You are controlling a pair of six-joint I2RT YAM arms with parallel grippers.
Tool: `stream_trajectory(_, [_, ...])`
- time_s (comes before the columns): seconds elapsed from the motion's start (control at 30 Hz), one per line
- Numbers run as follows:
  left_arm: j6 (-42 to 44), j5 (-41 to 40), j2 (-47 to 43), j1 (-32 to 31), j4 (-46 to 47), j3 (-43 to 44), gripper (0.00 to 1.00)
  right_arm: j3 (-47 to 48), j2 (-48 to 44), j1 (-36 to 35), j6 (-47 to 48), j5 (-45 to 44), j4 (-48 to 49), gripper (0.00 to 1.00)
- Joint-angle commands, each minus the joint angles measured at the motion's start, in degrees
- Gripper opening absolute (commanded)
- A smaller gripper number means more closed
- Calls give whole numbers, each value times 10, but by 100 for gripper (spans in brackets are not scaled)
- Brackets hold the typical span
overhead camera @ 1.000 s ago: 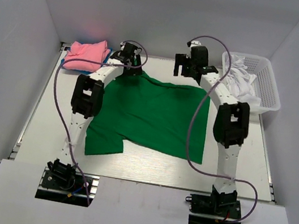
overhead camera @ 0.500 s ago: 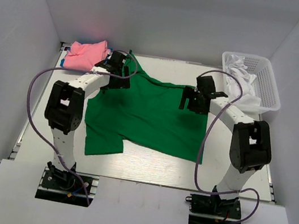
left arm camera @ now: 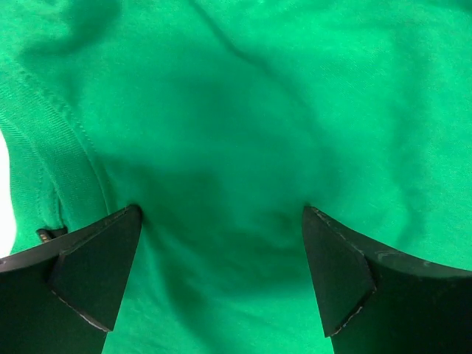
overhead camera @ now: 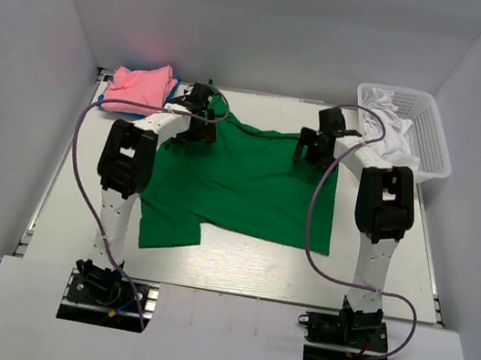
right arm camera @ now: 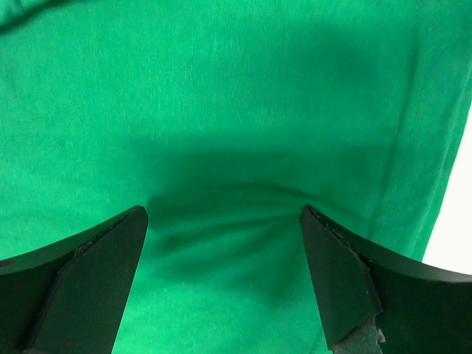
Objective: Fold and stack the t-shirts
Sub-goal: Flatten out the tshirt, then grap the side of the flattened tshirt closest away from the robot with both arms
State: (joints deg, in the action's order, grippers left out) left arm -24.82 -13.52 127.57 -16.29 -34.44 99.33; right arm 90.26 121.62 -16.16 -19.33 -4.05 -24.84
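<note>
A bright green t-shirt (overhead camera: 248,191) lies spread flat on the table, one sleeve pointing to the near left. My left gripper (overhead camera: 197,128) is down on its far left part and my right gripper (overhead camera: 313,149) on its far right part. In the left wrist view the left gripper (left arm camera: 221,221) is open with its fingertips (left arm camera: 99,273) resting on green cloth (left arm camera: 236,110). The right gripper (right arm camera: 223,214) is open too, and the cloth (right arm camera: 221,88) wrinkles slightly between its fingertips (right arm camera: 335,273). A folded pink t-shirt (overhead camera: 141,85) sits at the back left on a blue one (overhead camera: 104,104).
A white mesh basket (overhead camera: 431,143) holding white cloth (overhead camera: 387,121) stands at the back right, close to the right arm. White table surface (overhead camera: 244,268) shows along the near edge. Grey walls enclose the table on three sides.
The right gripper has come from the table's back edge down onto the far part of the green shirt. The shirt's right side now lies a little straighter.
</note>
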Motion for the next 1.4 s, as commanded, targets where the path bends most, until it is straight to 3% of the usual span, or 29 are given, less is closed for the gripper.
stream_trajectory(0.0, [-3,-12,17,1,-34,31,100,44,50,25,37,-3,-30,90])
stream_trajectory(0.33, [-23,37,55,12,-63,107,100,234,150,50,102,25,-96,90])
stream_trajectory(0.63, [-11,38,-78,0,-81,102,100,169,4,15,171,54,-51,90])
stream_trajectory(0.8, [-50,48,-205,0,-133,-27,100,31,-138,3,77,47,27,90])
stream_trajectory(0.83, [-78,48,-226,0,-147,-53,100,-57,-200,5,63,54,54,90])
stream_trajectory(1.07, [-149,167,-462,0,-190,-382,100,-316,-429,5,-54,48,100,90])
stream_trajectory(1.23, [-184,217,-579,-6,-176,-567,100,-406,-509,6,-85,56,109,90])
stream_trajectory(1.37, [-201,248,-609,-19,-130,-637,100,-417,-521,6,-91,47,89,90])
